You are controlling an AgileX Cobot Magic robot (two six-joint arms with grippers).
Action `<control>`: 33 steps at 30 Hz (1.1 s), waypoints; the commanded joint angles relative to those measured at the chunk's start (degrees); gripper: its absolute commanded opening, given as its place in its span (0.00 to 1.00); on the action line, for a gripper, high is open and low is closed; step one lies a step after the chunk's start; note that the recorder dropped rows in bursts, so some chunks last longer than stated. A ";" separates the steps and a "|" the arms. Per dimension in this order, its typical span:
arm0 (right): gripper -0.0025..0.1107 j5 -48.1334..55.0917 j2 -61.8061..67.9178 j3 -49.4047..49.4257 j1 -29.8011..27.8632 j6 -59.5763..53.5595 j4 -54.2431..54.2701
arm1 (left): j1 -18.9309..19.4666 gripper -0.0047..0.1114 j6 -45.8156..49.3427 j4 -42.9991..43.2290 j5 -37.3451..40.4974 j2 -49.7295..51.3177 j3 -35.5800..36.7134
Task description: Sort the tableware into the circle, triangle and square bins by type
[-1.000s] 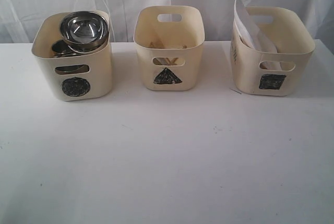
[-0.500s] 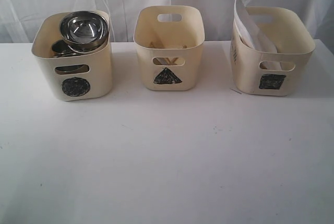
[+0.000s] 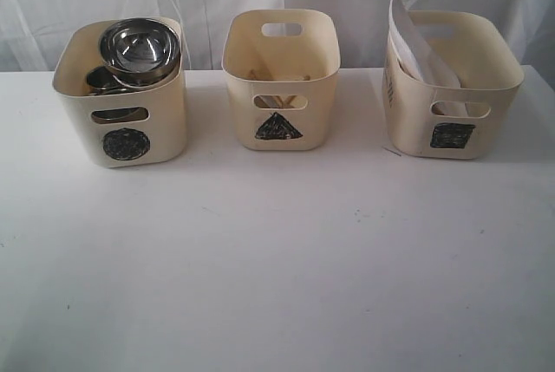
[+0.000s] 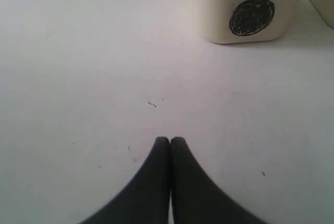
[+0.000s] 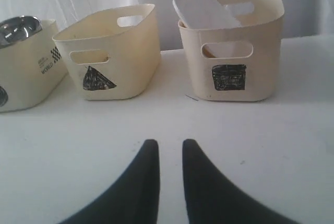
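With the left gripper (image 4: 170,141) closed empty and the right gripper (image 5: 166,144) slightly parted on nothing, a bump could topple the steel bowl (image 3: 139,49) perched above the rim of the circle bin (image 3: 166,116) left of the triangle bin (image 3: 323,107), or the tilted plate (image 3: 414,35) jutting from the square bin (image 3: 406,120) right of it.

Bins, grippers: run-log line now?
circle bin: steel bowl on top | square bin: white plate leaning | left gripper: shut | right gripper: open, empty

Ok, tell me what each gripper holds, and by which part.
Nothing is held. The left gripper is shut on nothing; the right gripper has its jaws slightly apart, with nothing between them.
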 commanded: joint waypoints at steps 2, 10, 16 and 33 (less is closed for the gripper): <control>0.16 -0.09 -0.33 0.32 -0.15 -8.53 -0.60 | 0.08 0.04 -0.24 -0.43 -0.24 -0.24 0.30; 0.16 -0.09 -0.33 0.32 -0.15 -11.63 0.79 | 0.08 0.04 -0.24 -0.43 -0.24 -0.24 0.30; 0.16 -0.09 -0.33 0.32 -0.15 -11.63 0.79 | 0.08 0.04 -0.24 -0.43 -0.24 -0.24 0.30; 0.16 -0.09 -0.33 0.32 -0.15 -10.66 0.78 | 0.08 0.04 -0.24 -0.43 -0.24 -0.24 0.30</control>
